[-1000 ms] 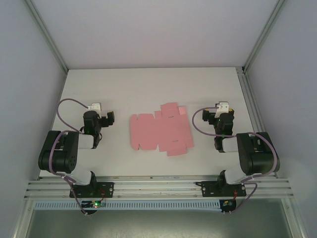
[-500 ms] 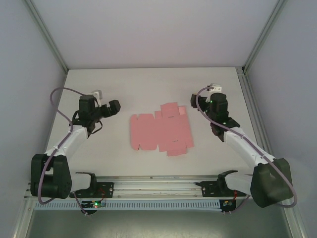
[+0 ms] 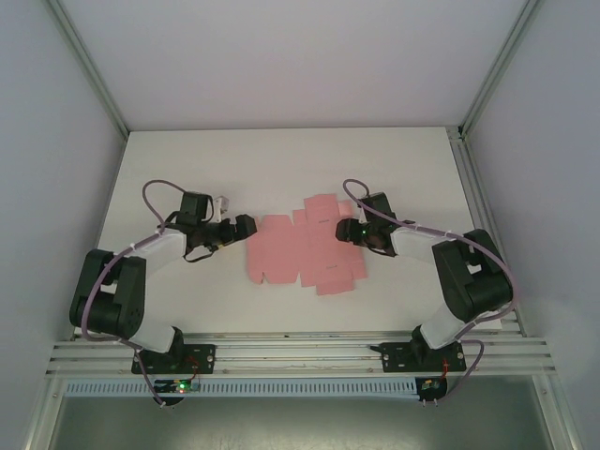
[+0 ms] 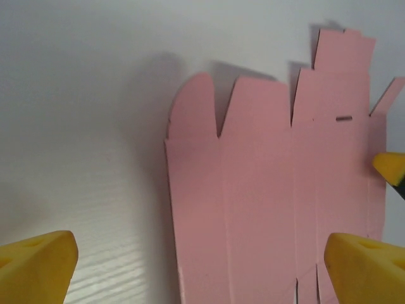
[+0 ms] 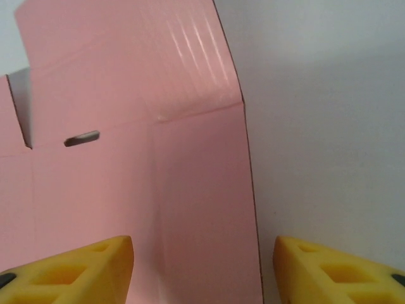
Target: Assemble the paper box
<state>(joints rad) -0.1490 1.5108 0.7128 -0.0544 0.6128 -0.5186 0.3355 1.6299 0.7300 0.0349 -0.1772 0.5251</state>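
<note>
The paper box (image 3: 300, 246) is a flat pink die-cut sheet with its flaps spread out. It lies in the middle of the tabletop (image 3: 281, 159), in the same spot and at the same angle as a second ago.

The arms are what differ. A second ago both were folded back over their bases, with each gripper well apart from the sheet. Half a second ago they were slanting inward from the near outer sides. Now both have swung inward and reach the sheet from opposite sides.

The left gripper (image 3: 246, 225) sits just beside the sheet's left edge. In the left wrist view its yellow fingers (image 4: 38, 266) stand spread wide, low over the tabletop, with the left strip of the pink card between them; nothing is pinched.

The right gripper (image 3: 347, 231) is over the sheet's right edge, close to the slotted flap. In the right wrist view its fingers (image 5: 76, 272) stand apart. One finger is above the pink card and the other above bare tabletop, so the card's right edge runs between them. The card is still flat and not gripped.
</note>
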